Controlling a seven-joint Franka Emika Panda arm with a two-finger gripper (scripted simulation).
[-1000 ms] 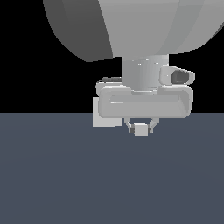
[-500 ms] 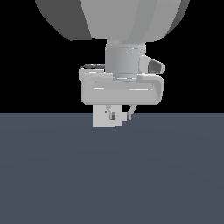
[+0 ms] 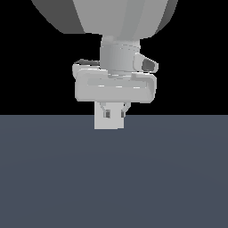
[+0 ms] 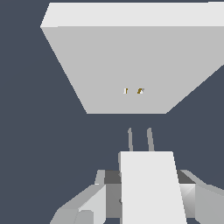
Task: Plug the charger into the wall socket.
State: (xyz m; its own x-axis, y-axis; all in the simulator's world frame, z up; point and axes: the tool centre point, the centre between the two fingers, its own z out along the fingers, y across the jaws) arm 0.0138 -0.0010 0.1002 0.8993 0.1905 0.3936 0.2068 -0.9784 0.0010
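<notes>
Gripping charger (image 4: 151, 188), hand (image 4: 148, 192) clamped on plain white block, two prongs facing wall socket (image 4: 131, 65).

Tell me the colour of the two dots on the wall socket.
Both dark yellow-gold, on the light-grey wall socket; clearest in the wrist view.

The charger (image 4: 151, 188) sits between the fingers of the tool (image 4: 144, 197). Its two pins point at the wall socket (image 4: 131, 65), which stands on the surface (image 3: 114, 178) just ahead, not touching.

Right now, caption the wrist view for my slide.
Gripper holds the charger, prongs aimed at the wall socket, not yet inserted.
</notes>
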